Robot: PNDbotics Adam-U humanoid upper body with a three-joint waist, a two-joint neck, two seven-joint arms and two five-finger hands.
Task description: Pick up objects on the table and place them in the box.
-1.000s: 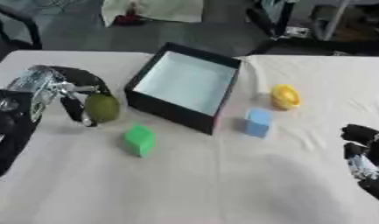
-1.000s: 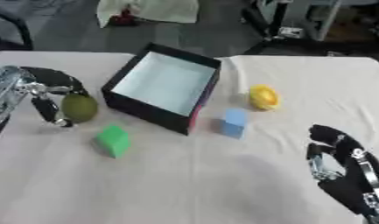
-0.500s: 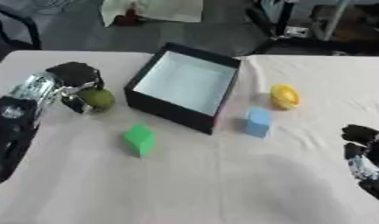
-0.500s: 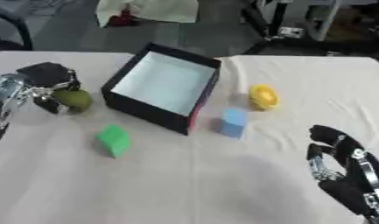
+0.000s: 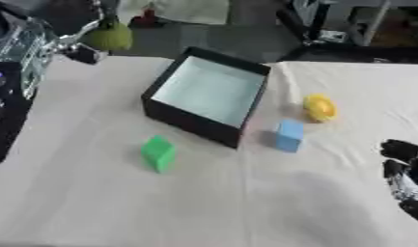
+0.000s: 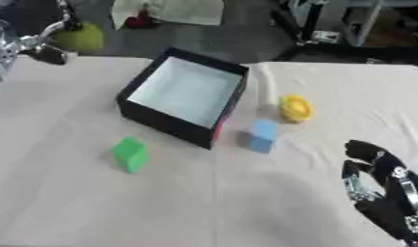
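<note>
My left hand [image 5: 64,34] is raised at the far left corner, above the worktop [image 5: 203,202], its fingers curled round an olive-green round fruit [image 5: 109,36] that hangs clear of the cloth, to the left of the box [image 5: 208,94]. The box is black outside and pale inside, open at the top, and sits askew in the middle of the worktop. A green block [image 5: 158,153] stands near its near left side. A blue block [image 5: 289,135] stands just right of the box's near corner, with a yellow object [image 5: 319,107] a little farther off. My right hand [image 6: 377,185] rests at the near right corner, fingers relaxed and spread, holding nothing.
</note>
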